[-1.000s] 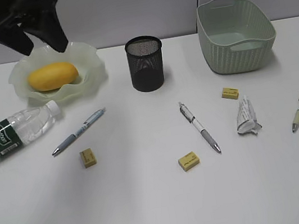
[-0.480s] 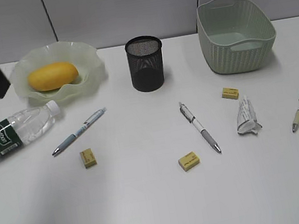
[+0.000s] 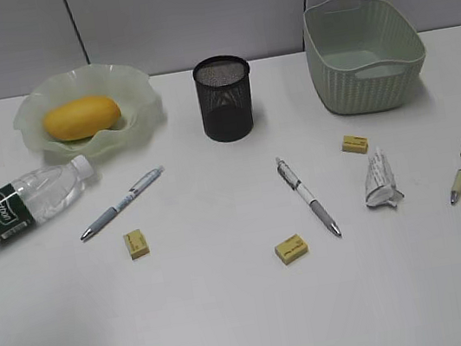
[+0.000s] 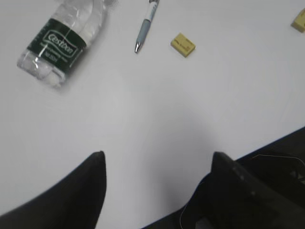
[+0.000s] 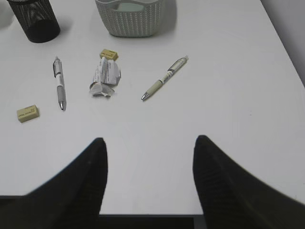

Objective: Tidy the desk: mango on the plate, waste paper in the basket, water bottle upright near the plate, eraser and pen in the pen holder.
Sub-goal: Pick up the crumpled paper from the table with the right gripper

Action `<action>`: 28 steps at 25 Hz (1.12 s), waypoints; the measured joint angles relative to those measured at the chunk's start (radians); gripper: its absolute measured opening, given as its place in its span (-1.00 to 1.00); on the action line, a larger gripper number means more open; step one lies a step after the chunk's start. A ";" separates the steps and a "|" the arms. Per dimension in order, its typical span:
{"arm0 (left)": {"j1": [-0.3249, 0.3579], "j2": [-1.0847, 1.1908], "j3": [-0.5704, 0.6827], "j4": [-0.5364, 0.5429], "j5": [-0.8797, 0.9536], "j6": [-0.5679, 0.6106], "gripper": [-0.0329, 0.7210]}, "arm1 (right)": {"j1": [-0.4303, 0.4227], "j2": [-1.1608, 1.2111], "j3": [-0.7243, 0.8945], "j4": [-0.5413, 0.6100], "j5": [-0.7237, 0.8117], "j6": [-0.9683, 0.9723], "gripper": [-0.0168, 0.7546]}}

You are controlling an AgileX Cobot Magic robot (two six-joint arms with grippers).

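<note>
Altogether three pens (image 3: 121, 203), three erasers (image 3: 136, 243), both fingers (image 4: 157, 164) (image 5: 148, 148) apart, empty.

Mango (image 3: 81, 117) on plate (image 3: 133, 83) — basket (image 3: 364, 73) far right.

Office-like: white desk (image 3: 235, 313), grey partition panels (image 3: 188, 13), pen holder (image 3: 225, 97).

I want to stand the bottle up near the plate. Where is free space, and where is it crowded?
Free: between plate and pen holder, and the whole near desk edge. Crowded: around the waste paper, with eraser and pens beside it.
</note>
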 joint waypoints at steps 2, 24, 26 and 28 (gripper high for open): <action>0.000 -0.091 0.064 0.001 -0.002 0.000 0.44 | 0.000 0.027 0.000 0.000 0.000 0.000 0.23; 0.000 -0.318 0.216 -0.015 -0.097 0.006 0.44 | 0.000 0.846 -0.102 0.068 -0.619 0.001 0.23; 0.000 -0.318 0.216 -0.018 -0.097 0.006 0.44 | 0.000 0.945 -0.158 0.084 -0.581 0.000 0.23; 0.000 -0.318 0.216 -0.021 -0.097 0.000 0.44 | 0.007 1.041 -0.221 0.088 -0.538 0.000 0.23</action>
